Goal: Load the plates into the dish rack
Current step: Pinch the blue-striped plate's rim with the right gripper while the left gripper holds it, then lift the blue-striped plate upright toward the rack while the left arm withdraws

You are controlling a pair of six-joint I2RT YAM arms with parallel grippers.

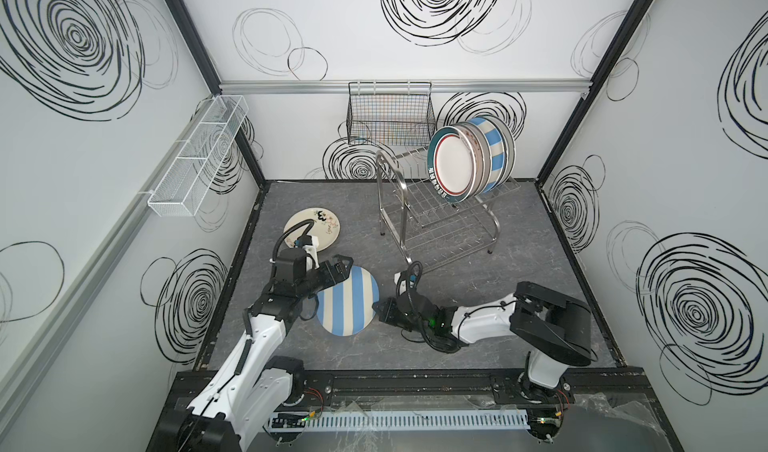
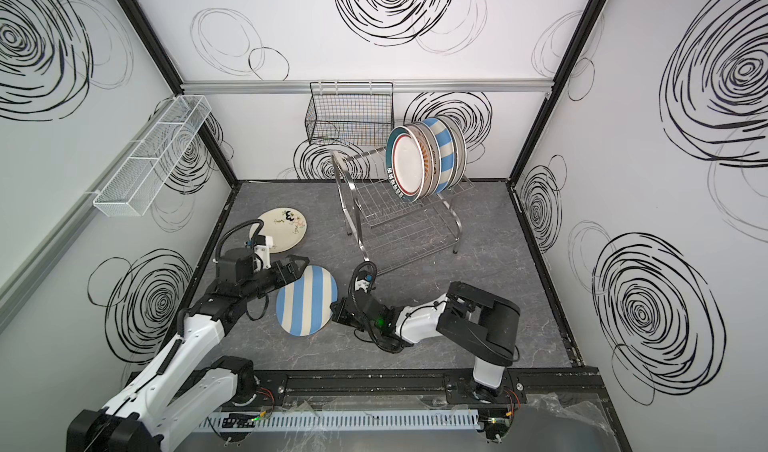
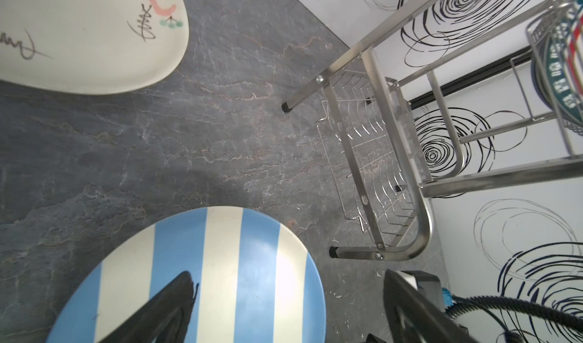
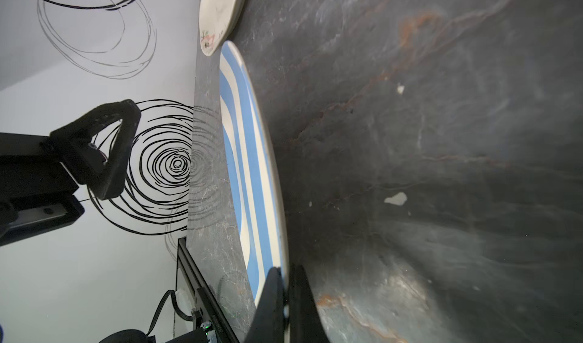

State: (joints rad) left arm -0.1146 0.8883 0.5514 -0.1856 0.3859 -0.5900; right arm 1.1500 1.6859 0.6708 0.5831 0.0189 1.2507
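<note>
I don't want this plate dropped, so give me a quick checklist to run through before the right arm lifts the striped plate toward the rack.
1. Right gripper shut on the striped plate at its rim: ok.
2. How firmly that rim is held: cannot tell.
3. Left gripper out of the lift path: not ok, it hangs open over the plate's edge.
4. Cream plate apart from the striped one: ok.
5. Free slots on the dish rack beside the loaded plates: ok.
</note>
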